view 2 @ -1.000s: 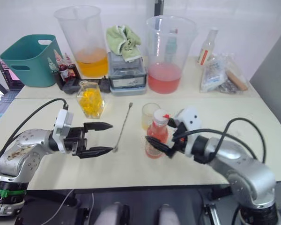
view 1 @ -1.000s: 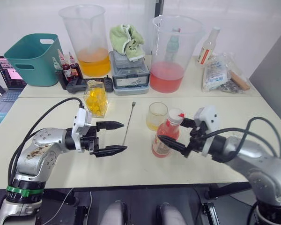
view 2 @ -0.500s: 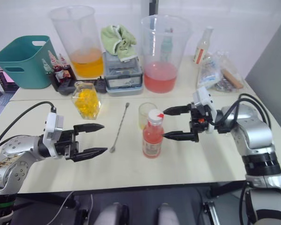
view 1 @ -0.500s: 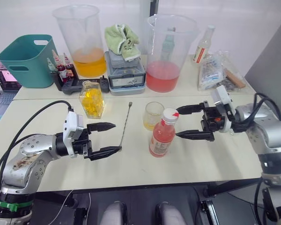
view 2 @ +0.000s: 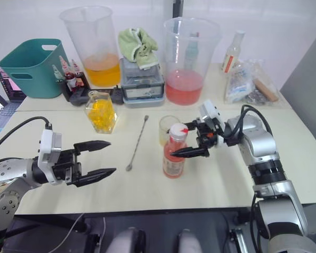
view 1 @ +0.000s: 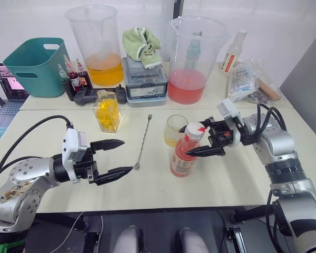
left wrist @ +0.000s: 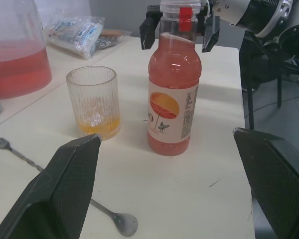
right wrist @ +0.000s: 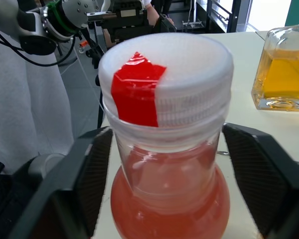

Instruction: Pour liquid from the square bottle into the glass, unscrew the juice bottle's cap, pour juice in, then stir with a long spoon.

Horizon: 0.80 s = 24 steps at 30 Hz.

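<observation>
silver metal arms with black cables; white wrist blocks; left gripper (view 1: 117,156) and right gripper (view 1: 194,139) have tapered black fingers.

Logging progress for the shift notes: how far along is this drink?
Done: the ribbed clear glass already holds some yellow liquid. In hand: the right gripper is open around the pink juice bottle's white cap, which is on. Left: uncapping, pouring juice, stirring with the long silver spoon.

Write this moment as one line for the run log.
left gripper: open, idle over table | right gripper: open, fingers either side of juice bottle neck | cap: on | glass: some yellow liquid | long spoon: flat on table
</observation>
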### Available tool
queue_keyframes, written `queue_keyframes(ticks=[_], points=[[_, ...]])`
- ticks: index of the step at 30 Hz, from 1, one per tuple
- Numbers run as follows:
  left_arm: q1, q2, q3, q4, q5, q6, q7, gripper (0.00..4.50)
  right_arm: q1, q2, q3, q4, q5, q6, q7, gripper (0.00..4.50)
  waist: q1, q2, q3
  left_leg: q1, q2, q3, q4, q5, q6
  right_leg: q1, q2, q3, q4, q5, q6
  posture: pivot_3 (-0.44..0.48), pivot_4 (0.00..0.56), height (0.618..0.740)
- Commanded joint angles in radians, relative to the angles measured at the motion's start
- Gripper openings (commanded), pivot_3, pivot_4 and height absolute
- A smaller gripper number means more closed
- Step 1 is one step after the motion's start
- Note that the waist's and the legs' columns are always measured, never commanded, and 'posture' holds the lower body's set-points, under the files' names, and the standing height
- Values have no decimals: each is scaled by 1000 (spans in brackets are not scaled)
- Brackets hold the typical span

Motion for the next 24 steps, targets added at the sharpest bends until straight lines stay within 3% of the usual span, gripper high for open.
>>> queue_keyframes(ticks=[1, 4, 11, 18, 24], points=[[-6, 11, 16, -26, -18, 3, 9, 4500, -10, -25, -25, -27, 55, 21, 48, 2306, -1, 0, 0, 0, 0, 0, 0, 0, 0, 0, 0, 0, 0, 0, 0, 0, 150, 740], [-14, 9, 5, -19, -17, 0, 7, 4500, 2, -36, -44, -49, 70, 41, 42, 1458, 0, 0, 0, 0, 0, 0, 0, 0, 0, 0, 0, 0, 0, 0, 0, 0, 150, 740], [-39, -2, -32, 10, -7, -16, -8, 4500, 85, 2, -125, -292, 116, 135, -183, 1439, 1, 0, 0, -1, 0, 0, -1, 0, 0, -1, 0, 0, 0, 0, 0, 0, 150, 740], [-89, -15, -79, 64, 12, -37, -38, 4500, 237, 20, -195, -655, 127, 308, -570, 1439, 7, 0, 0, -1, 0, 0, -1, 0, 0, -1, -1, 0, 0, 0, 0, 0, 150, 740], [-138, -24, -116, 115, 33, -47, -82, 4500, 322, 25, -220, -820, 147, 409, -753, 1439, 12, 0, 0, -1, 0, 1, 0, 0, 0, -1, 0, 0, 0, 0, 0, 0, 150, 740]])
